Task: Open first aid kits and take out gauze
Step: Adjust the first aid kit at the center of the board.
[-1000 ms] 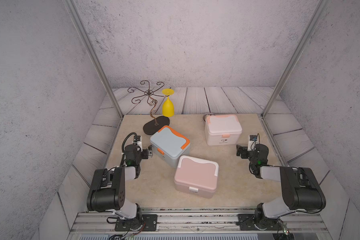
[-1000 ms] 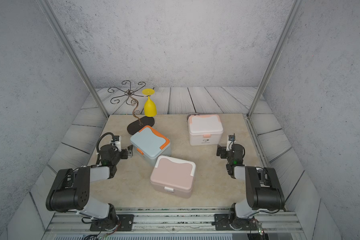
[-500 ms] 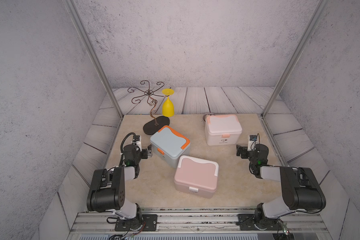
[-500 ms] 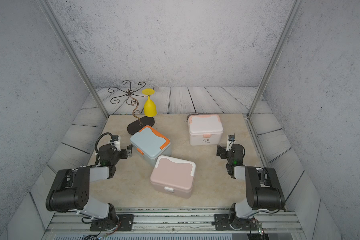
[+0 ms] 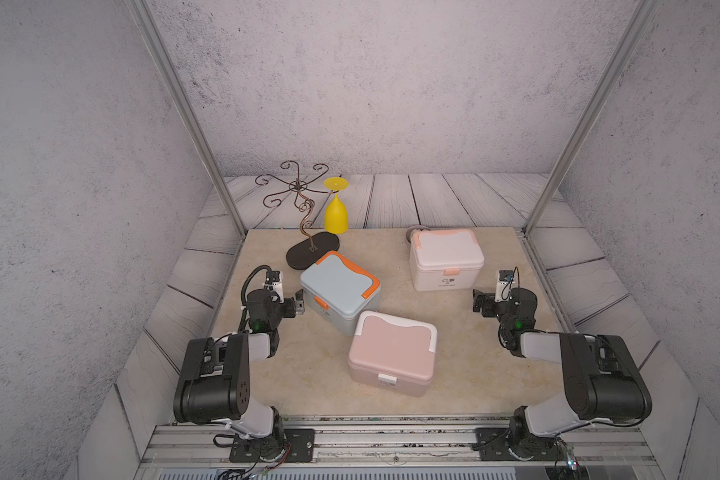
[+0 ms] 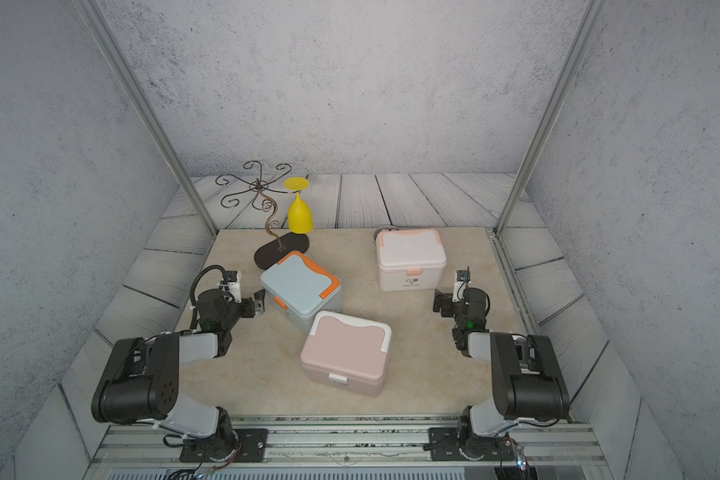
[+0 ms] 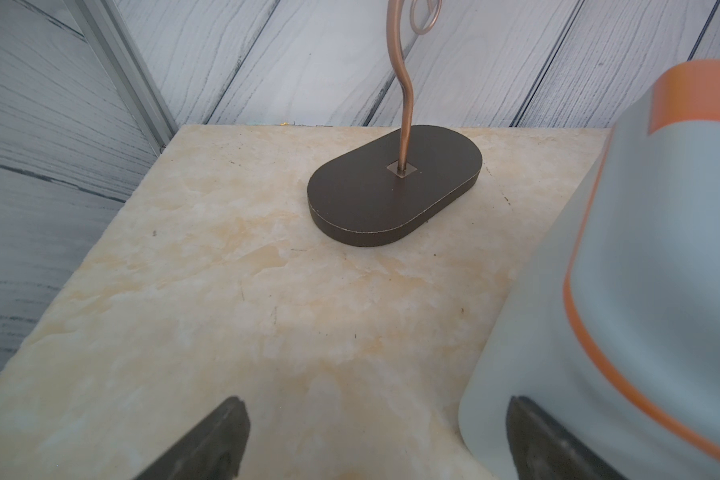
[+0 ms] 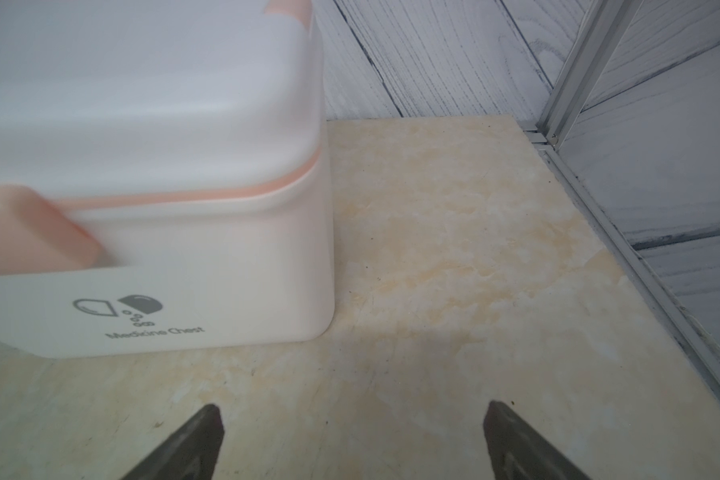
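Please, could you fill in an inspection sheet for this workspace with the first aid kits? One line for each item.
Surface: beige stone-look tabletop, no spill seen.
Job's things: grey-blue kit, pink kit and white kit, all lids shut; gauze: nothing seen.
Clutter: wire stand on a dark oval base; yellow goblet upside down at it; grey bowl, mostly hidden behind the white kit.
End effectors: left end effector open, empty, close beside the grey-blue kit; right end effector open, empty, apart from the white kit.
Cables: black cable looped at the left wrist; thin wire at the right wrist.
Surroundings: grey textured walls, metal frame posts, wood-pattern panels.
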Controlling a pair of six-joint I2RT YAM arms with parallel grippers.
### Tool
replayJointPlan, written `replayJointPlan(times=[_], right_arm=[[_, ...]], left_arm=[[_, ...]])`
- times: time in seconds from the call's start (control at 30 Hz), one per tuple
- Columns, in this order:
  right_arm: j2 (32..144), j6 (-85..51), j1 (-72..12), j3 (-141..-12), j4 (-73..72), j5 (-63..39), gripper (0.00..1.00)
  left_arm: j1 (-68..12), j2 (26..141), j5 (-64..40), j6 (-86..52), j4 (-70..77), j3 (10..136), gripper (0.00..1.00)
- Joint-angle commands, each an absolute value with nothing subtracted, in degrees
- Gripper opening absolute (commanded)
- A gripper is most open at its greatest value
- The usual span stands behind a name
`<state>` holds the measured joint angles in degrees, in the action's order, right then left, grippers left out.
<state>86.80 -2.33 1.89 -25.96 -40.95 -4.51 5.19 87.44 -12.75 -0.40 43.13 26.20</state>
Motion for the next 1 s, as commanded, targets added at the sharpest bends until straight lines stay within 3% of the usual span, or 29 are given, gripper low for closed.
replayJointPlan(times=[0.0, 0.17, 0.47, 0.73, 0.83, 0.97], right_arm=[[87.80, -1.96, 1.85, -26.46, -41.13, -5.19, 0.99], [85.51, -1.29, 1.57, -26.07, -40.07, -5.50, 0.99], [73.18, -9.10, 0.17, -34.36, -13.97, 0.53, 0.99], [61.71, -21.05, 0.18, -39.30, 0.53, -2.75, 0.99], [62.18, -28.50, 0.29, -43.93, 9.05, -7.38, 0.99], [67.85, -30.33, 0.95, -49.99, 11.26, -25.05, 0.99]], left_arm=[[5.36, 87.72, -13.41, -0.15, 44.58, 26.20, 1.00], [4.64, 81.56, -10.62, -0.81, 43.43, 24.45, 1.00], [-4.81, 58.87, 4.77, -6.27, 18.32, 28.91, 1.00], [-5.48, 41.78, -9.10, -28.08, -14.80, 39.88, 1.00], [-5.45, 36.38, -21.84, -31.37, -17.28, 39.42, 1.00], [-4.90, 30.86, -22.41, -51.26, -17.50, 32.67, 1.00]])
